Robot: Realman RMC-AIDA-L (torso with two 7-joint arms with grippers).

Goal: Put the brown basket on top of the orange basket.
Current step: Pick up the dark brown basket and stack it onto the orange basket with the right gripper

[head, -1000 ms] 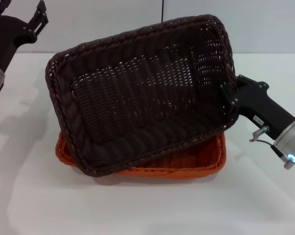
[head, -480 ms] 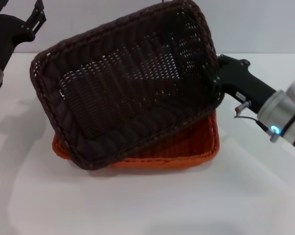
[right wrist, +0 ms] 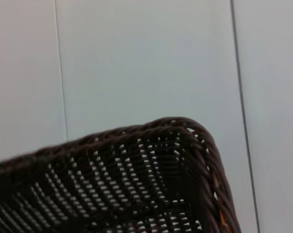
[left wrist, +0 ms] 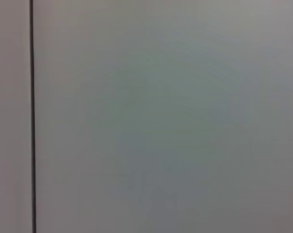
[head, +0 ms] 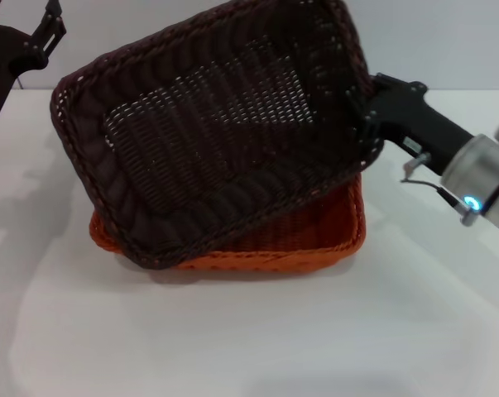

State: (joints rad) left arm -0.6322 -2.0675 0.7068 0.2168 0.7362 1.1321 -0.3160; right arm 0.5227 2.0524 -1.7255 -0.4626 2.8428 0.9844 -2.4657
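Brown basket (head: 212, 132) is the thing you are moving, and you are seeing it in the head view tilted steeply, its open inside facing the camera. Going from the left: your left gripper (head: 46, 29) is hanging high at the far left corner of the head view, well apart from both baskets, and its fingers are standing apart with nothing between them. The left wrist view is showing only a plain pale wall (left wrist: 165, 116) with one dark vertical line.

Next, the near left corner of the brown basket is sitting low, over the left end of the orange basket (head: 315, 248). You cannot tell whether that corner is touching the orange rim or only hanging just above it. The orange basket is lying flat on the white table (head: 249, 339), and only its front wall and right end are showing from under the brown one.

Further right, the far right side of the brown basket is raised high. Your right gripper (head: 370, 116) is clamped on the braided rim of its right short side, and it is holding the basket in the air at this slant. In the right wrist view you are seeing one brown corner against the wall, with a little orange showing through the weave.
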